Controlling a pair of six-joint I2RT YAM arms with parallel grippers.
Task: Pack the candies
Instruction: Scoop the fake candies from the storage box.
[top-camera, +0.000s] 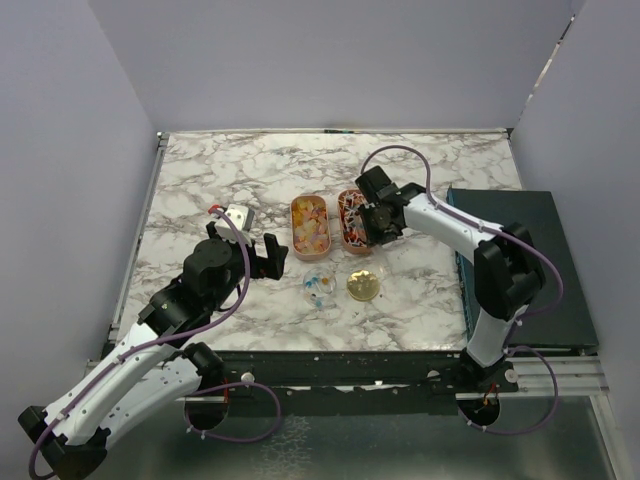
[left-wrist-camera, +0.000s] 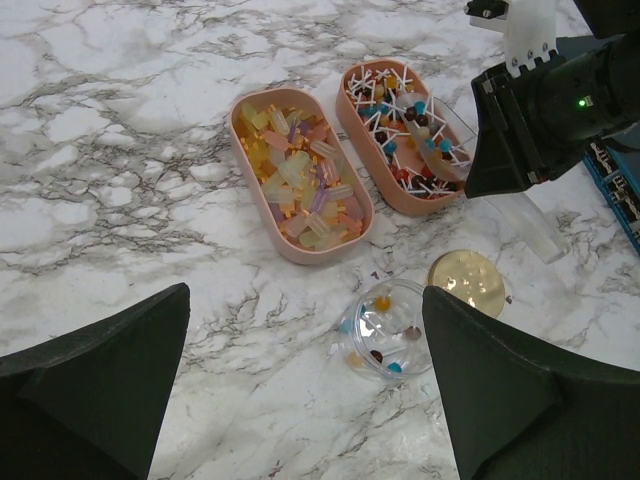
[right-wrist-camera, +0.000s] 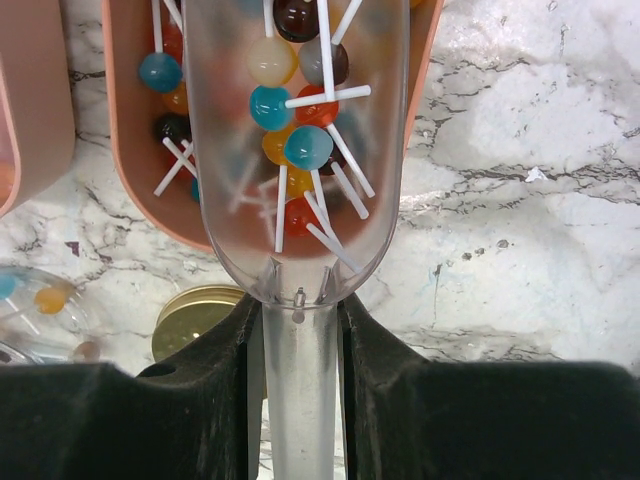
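Observation:
Orange-yellow candies (left-wrist-camera: 300, 180) fill the left oval tray (top-camera: 309, 226). Red, blue and white stick candies (left-wrist-camera: 400, 120) fill the right oval tray (top-camera: 350, 215). My right gripper (top-camera: 378, 228) is shut on the handle of a clear scoop (right-wrist-camera: 300, 150). The scoop holds several stick candies (right-wrist-camera: 305, 145) over the right tray's near end (right-wrist-camera: 135, 200). A clear jar (left-wrist-camera: 388, 327) with a few candies sits in front of the trays, and a gold lid (left-wrist-camera: 467, 279) lies to its right. My left gripper (left-wrist-camera: 303, 305) is open and empty, above the table just left of the jar.
A dark mat or board (top-camera: 520, 265) lies along the table's right edge. Grey walls enclose the marble table (top-camera: 220, 180) on three sides. The right arm (left-wrist-camera: 545, 110) hangs over the right tray in the left wrist view.

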